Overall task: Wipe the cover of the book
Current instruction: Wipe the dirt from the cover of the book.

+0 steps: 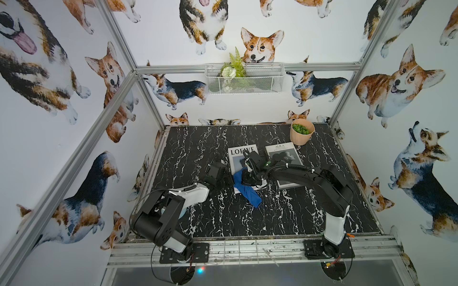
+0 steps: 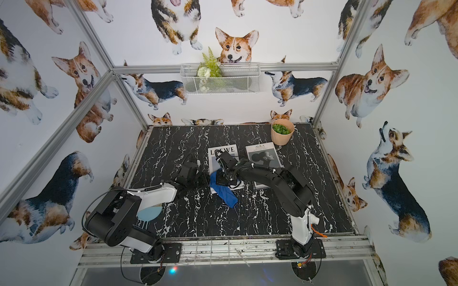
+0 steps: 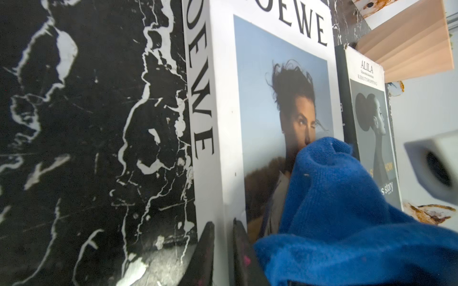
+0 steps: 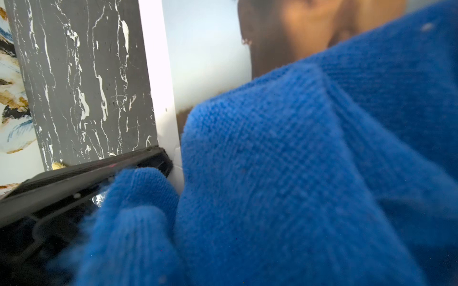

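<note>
The book [image 1: 241,154] [image 2: 222,150] is white, titled LOEWE, with a portrait photo, and lies flat mid-table. A blue cloth [image 1: 248,193] [image 2: 227,195] rests on its near part and trails onto the table. My right gripper [image 1: 249,180] [image 2: 224,180] presses down there, shut on the cloth; in the right wrist view the cloth [image 4: 297,173] hides its jaws. My left gripper [image 3: 224,230] [image 1: 229,178] is shut on the book's near left edge, white cover [image 3: 272,99] showing between its fingers. One left finger [image 4: 99,170] shows beside the cloth.
A second book [image 1: 283,154] [image 2: 264,154] titled ALILA lies just right of the first, partly under my right arm. A beige pot of green plants [image 1: 301,132] stands at the back right. A wire basket [image 1: 244,78] hangs on the back wall. The table [image 1: 198,148] is black marble.
</note>
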Robot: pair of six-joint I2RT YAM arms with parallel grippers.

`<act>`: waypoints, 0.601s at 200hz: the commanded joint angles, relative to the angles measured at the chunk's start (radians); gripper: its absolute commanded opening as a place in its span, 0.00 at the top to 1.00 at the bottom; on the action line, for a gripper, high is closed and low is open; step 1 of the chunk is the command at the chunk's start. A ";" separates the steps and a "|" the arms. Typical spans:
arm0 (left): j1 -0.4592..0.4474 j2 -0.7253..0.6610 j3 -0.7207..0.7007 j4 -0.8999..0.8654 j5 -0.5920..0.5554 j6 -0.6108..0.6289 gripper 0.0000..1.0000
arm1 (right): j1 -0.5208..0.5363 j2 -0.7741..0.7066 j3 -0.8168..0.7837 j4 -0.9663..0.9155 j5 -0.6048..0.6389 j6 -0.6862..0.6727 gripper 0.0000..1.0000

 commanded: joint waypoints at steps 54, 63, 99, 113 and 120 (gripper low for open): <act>0.000 0.004 -0.032 -0.223 -0.052 0.007 0.82 | -0.222 -0.153 -0.206 -0.270 0.072 -0.060 1.00; 0.000 0.001 -0.034 -0.223 -0.052 0.007 0.82 | -0.217 -0.140 -0.197 -0.256 0.049 -0.051 1.00; 0.000 -0.005 -0.036 -0.226 -0.052 0.007 0.82 | -0.114 -0.004 -0.042 -0.249 0.028 -0.025 1.00; 0.000 -0.011 -0.037 -0.230 -0.055 0.006 0.82 | -0.079 0.057 0.040 -0.252 0.003 -0.022 1.00; 0.000 -0.014 -0.037 -0.233 -0.057 0.008 0.82 | -0.075 0.083 0.080 -0.259 -0.005 -0.026 1.00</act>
